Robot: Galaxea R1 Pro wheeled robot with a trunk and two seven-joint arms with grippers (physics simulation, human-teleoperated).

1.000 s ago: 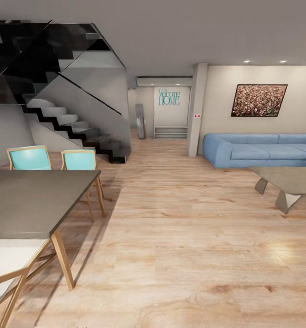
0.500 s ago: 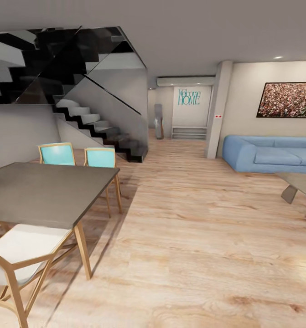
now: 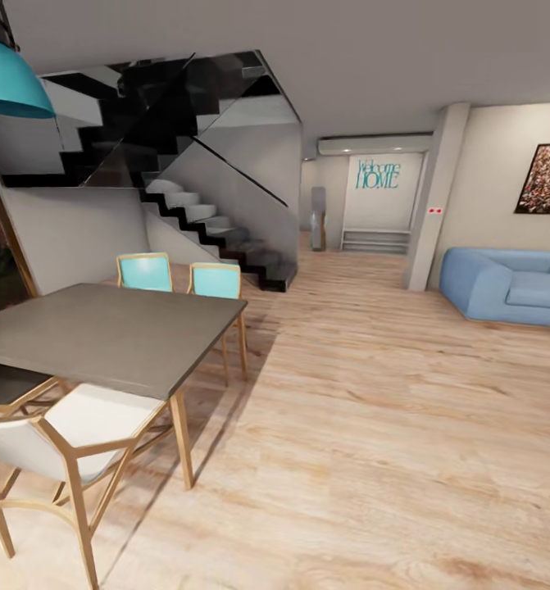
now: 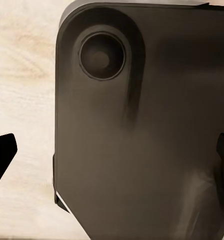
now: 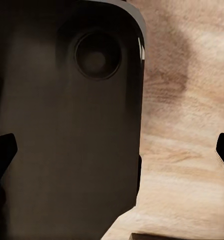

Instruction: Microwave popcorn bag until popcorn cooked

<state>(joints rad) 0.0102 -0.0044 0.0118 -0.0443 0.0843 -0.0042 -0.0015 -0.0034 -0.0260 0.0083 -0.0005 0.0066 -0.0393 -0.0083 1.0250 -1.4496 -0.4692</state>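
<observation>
The popcorn bag, the microwave and the countertop are out of view; I am looking at a dining and living room with a wood floor [image 3: 373,426]. In the left wrist view my left gripper [image 4: 112,157] is open, its dark fingertips [image 4: 1,157] at the picture's sides, with nothing between them. It hangs over my own dark base [image 4: 142,125]. My right gripper [image 5: 112,150] is open too and holds nothing, above the same dark base [image 5: 66,125] and floor boards.
A grey dining table [image 3: 102,336] stands at the near left, with two teal chairs [image 3: 215,281] behind it and a white-seated chair [image 3: 78,426] in front. Black stairs [image 3: 217,229] rise behind. A blue sofa [image 3: 512,287] and a pillar [image 3: 434,205] are at the right.
The whole head view has swung to the left, so the camera moved. Table and stairs sit further right in the picture, the sofa slid to the right edge, and a teal lamp entered at top left.
</observation>
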